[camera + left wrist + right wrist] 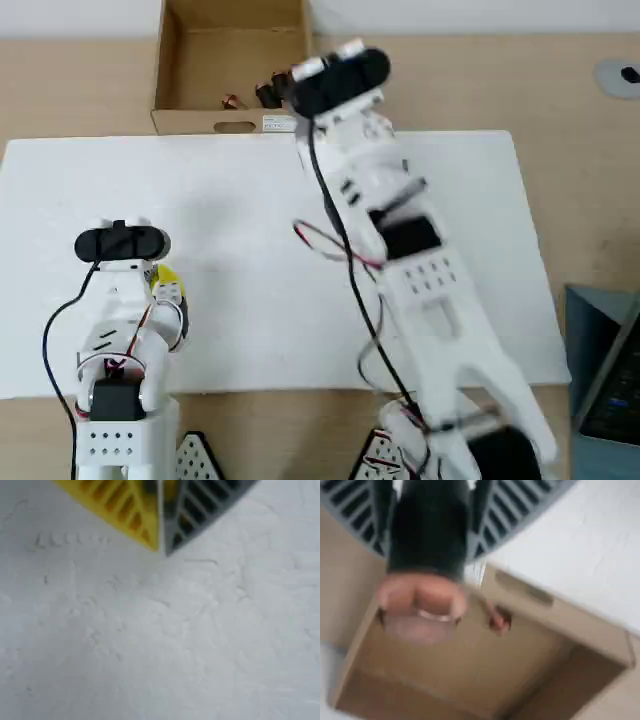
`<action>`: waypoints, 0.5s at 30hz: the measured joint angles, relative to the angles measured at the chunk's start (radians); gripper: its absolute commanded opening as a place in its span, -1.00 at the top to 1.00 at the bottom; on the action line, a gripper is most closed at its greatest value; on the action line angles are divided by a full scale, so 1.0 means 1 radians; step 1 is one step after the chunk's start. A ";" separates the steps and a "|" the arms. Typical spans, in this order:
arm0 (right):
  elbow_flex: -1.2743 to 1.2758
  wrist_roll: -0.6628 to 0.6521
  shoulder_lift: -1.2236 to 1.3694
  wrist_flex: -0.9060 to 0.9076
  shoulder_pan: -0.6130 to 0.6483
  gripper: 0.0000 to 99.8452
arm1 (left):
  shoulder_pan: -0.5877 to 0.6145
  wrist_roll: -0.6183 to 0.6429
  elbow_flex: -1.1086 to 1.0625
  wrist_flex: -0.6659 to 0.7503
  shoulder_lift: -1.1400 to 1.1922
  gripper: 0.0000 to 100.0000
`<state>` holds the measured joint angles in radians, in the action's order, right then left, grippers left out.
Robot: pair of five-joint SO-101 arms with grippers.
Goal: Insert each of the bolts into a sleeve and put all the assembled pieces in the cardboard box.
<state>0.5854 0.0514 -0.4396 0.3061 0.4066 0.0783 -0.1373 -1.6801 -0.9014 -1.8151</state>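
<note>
My right gripper [429, 540] is shut on an assembled piece [422, 597], a black sleeve with a copper bolt end sticking out. It hangs over the open cardboard box [555, 605]. In the high view the right gripper [276, 92] sits at the near right corner of the cardboard box [180, 60]. A bare copper bolt lies on the box floor near the front wall, and it also shows in the right wrist view as a small copper piece [499, 621]. My left gripper [161, 549] is shut with nothing in it, just above the white mat [160, 645].
The white mat [240, 260] covers the table's middle. The left arm [120, 300] is folded back at the near left. A laptop corner [605, 370] sits at the right edge, and a small round object [620, 75] lies at the far right.
</note>
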 measured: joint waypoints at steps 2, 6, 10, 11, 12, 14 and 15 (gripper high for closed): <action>-0.068 0.000 0.098 -0.044 -0.002 0.98 | 0.000 0.000 0.000 0.000 0.000 0.99; -0.221 0.000 0.307 -0.081 -0.002 0.98 | 0.000 0.000 0.000 0.000 0.000 0.99; -0.376 0.000 0.503 -0.098 -0.002 0.98 | 0.000 0.000 0.000 0.000 0.000 0.99; -0.414 0.000 0.551 -0.109 -0.002 0.98 | 0.000 0.000 0.000 0.000 0.000 0.99; -0.451 0.000 0.594 -0.121 -0.002 0.98 | 0.000 0.000 0.000 0.000 0.000 0.99; -0.528 0.000 0.681 -0.137 -0.002 0.98 | 0.000 0.000 0.000 0.000 0.000 0.99; -0.569 0.000 0.723 -0.138 -0.002 0.98 | 0.000 0.000 0.000 0.000 0.000 0.99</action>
<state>0.0161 0.0514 0.2831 0.1680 0.4051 0.0783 -0.1373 -1.6801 -0.9014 -1.8151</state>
